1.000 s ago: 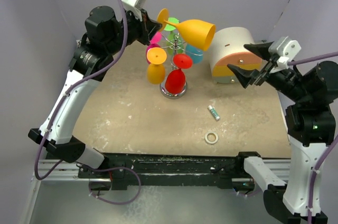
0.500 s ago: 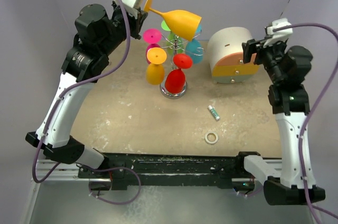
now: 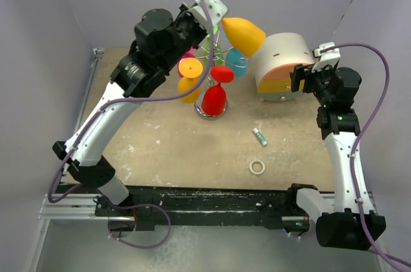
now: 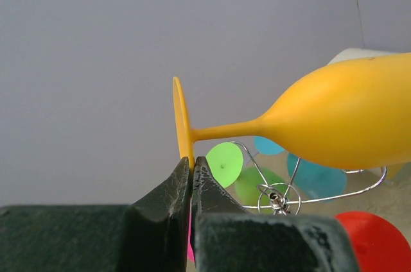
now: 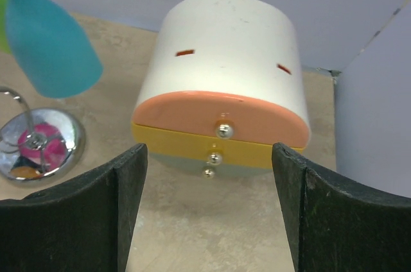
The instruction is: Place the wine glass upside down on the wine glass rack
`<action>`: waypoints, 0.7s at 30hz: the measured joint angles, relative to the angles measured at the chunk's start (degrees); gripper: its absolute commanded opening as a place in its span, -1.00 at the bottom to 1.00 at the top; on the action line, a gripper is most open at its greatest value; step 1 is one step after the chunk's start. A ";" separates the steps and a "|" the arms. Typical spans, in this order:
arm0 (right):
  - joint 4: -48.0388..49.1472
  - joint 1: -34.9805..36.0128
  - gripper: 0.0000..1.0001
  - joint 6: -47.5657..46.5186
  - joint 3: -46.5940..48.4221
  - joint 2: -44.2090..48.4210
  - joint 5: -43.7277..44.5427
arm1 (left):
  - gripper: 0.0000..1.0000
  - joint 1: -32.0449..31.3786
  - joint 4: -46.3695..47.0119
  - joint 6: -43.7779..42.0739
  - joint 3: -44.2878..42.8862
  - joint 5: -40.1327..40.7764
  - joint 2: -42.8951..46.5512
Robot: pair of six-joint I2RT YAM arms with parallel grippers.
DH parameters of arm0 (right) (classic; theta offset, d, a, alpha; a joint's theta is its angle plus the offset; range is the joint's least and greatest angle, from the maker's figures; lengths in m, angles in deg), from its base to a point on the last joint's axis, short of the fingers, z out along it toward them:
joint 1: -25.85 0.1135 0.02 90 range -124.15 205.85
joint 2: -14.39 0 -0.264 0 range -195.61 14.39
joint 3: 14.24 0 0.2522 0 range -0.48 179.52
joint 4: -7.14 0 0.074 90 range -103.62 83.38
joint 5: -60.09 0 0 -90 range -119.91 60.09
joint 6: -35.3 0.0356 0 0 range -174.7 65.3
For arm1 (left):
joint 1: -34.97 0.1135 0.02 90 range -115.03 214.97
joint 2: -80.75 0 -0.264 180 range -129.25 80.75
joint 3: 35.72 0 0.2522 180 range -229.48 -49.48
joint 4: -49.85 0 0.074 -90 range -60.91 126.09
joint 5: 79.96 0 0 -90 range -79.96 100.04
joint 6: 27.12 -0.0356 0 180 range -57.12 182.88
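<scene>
Backdrop: plain pale lilac-grey walls are being shown around a scuffed beige tabletop (image 3: 160,137).
Wine glass, look: the wine glass (image 3: 244,34) (image 4: 347,124) is being seen as opaque yellow-orange all over, with a flat round foot, a thin stem and a smooth egg-shaped bowl.
Wine glass, place: it is being held in the air above the curled top arms of the wine glass rack (image 3: 212,116) (image 4: 277,199) (image 5: 42,147); in the left wrist view it is being kept clear of the wires.
Writing: a small white tube (image 3: 259,136) with a green end is being left lying near a tape ring (image 3: 257,167); its print is too small to be read.
Wine glass, axis: the long axis is being kept nearly level, the foot toward the left gripper (image 3: 217,22) (image 4: 191,170) and the bowl toward the drawer box (image 3: 282,60) (image 5: 225,60). The mouth is being hidden.
Left gripper: its fingers are being pressed together on the lower rim of the foot, the disc being pinched edge-on.
Right gripper: the right gripper (image 3: 298,81) (image 5: 209,155) is being held well above the table with its fingers spread wide, nothing between them, facing the drawer box and apart from it.
Rack: chrome wire, a thin pole and a mirror-like round base are being shown; a red glass (image 3: 213,97), an orange glass (image 3: 189,85) and a teal glass (image 3: 238,67) (image 5: 48,41) are being carried on it upside down.
</scene>
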State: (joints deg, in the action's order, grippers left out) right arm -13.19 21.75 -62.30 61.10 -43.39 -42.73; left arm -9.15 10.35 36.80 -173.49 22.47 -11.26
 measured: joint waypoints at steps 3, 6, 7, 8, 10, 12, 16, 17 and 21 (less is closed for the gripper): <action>1.11 -2.91 0.63 1.22 -0.11 -0.42 -0.07 | -1.00 -1.44 0.42 -4.11 -0.74 0.96 -2.62; 1.38 -3.85 0.64 1.99 -0.33 -1.05 0.68 | -1.00 -2.67 0.83 -7.69 -2.21 1.36 -5.31; 1.57 -3.91 0.64 2.19 -0.55 -1.07 0.94 | -1.00 -3.23 1.03 -9.42 -2.82 1.62 -6.40; 1.81 -4.11 0.65 2.38 -0.92 -0.98 1.07 | -1.00 -3.37 1.11 -10.01 -2.97 1.70 -6.64; 2.40 -4.50 0.65 2.75 -1.77 -0.72 1.18 | -1.00 -4.68 1.81 -12.76 -3.37 2.49 -7.93; 2.64 -5.03 0.65 3.08 -2.38 -0.52 1.20 | -1.00 -6.45 2.82 -15.50 -3.89 3.32 -9.42; 2.86 -5.99 0.66 3.61 -2.91 -0.31 1.18 | -1.00 -8.79 4.26 -18.88 -4.98 3.85 -12.26; 2.99 -6.19 0.66 3.65 -2.97 -0.22 1.16 | -1.00 -9.03 4.48 -19.23 -5.27 3.85 -12.94; 3.58 -7.02 0.66 3.91 -3.23 0.22 1.14 | -1.00 -9.25 5.14 -20.17 -6.51 3.69 -15.85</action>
State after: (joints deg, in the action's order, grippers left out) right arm -9.61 14.74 -58.39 57.87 -43.17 -41.59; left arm -18.39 15.49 16.62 -180.00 26.16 -27.10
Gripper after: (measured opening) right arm 0.827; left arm 0.014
